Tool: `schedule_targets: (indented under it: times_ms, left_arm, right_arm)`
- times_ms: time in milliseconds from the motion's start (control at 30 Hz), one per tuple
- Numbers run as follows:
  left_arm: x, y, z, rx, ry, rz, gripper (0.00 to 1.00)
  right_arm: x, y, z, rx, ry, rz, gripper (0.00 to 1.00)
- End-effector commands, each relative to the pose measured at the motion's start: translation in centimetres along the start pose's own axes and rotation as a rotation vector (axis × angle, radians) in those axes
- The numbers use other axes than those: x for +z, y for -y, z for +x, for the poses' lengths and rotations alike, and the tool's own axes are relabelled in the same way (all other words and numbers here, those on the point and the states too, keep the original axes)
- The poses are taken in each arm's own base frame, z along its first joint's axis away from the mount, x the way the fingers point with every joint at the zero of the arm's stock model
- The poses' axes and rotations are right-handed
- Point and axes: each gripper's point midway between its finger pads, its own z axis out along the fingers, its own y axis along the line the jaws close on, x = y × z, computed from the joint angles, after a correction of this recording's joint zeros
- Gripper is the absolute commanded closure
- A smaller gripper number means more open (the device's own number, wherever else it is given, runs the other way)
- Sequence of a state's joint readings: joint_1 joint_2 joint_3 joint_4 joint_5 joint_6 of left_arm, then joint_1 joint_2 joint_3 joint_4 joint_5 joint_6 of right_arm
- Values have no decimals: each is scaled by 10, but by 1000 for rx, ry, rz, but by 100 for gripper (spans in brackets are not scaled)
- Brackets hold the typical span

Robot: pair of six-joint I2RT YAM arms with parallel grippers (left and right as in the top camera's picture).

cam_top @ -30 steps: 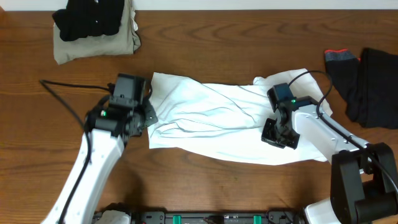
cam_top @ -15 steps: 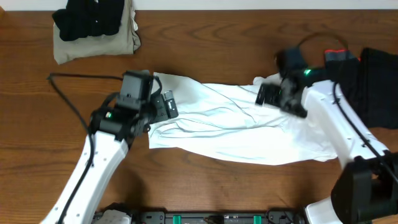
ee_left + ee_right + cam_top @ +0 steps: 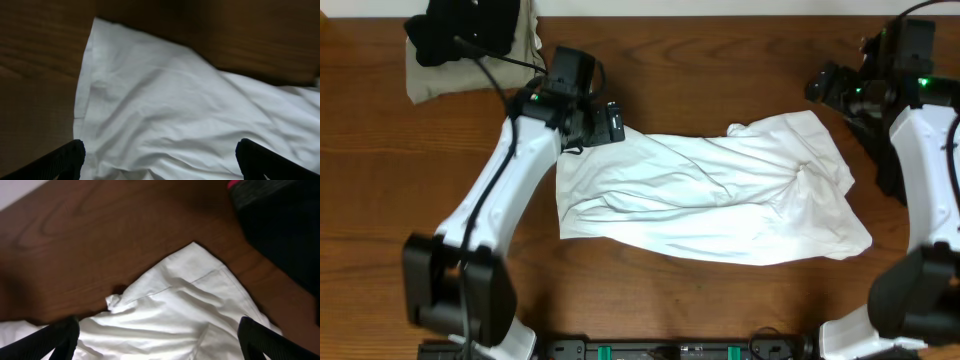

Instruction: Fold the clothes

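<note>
A large white shirt (image 3: 700, 200) lies crumpled and folded over itself in the middle of the table. My left gripper (image 3: 611, 124) hovers open above the shirt's far left corner; in the left wrist view its fingertips (image 3: 69, 158) stand wide apart over the white cloth (image 3: 175, 100), holding nothing. My right gripper (image 3: 823, 86) hangs open beyond the shirt's far right corner. In the right wrist view that corner (image 3: 185, 300) lies below the spread jaws, which are empty.
A folded stack sits at the far left, a black garment (image 3: 465, 25) on a khaki one (image 3: 445, 82). More black clothes (image 3: 285, 220) with a red-trimmed piece lie at the far right, partly under my right arm. Both arms rise from the near edge.
Both grippers opened, let go of the shirt and pulled back toward the far side. The shirt's edges now lie where they were dropped.
</note>
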State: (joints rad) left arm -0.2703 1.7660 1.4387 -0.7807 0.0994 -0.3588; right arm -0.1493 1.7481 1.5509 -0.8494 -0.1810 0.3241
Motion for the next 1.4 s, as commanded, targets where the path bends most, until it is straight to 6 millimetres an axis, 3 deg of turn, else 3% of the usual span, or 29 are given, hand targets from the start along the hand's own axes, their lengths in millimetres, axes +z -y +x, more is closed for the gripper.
schedule_targets:
  times_ms: [0,133,267,500,800,1067,1367]
  left_arm:
    - [23,-22,-3,-52,-54,-35,2]
    - [42,-40,-3,-95,-91,-52,2]
    - [55,-49,-17,-95,-58,-45,2]
    - [73,-47,-37,-87,11,-19,1]
    - [120,-50,-17,-113,-86,-5,1]
    - [125,-49,-22,-111,-69,2,1]
    - [125,-48,-24,-110,-61,5,1]
  right_arm:
    - [29,-8,0,-75,-75,-84,1]
    - [60,-4,-13,-94,-111,-61,1]
    - [89,0,-18,-105,-149,-35,1]
    - [113,15,-15,-153,-170,33,1]
    - [141,34,-16,-167,-158,101,1]
    - [168,46,-1,-171,-211,122,1]
    - [172,44,3,-168,-222,107,1]
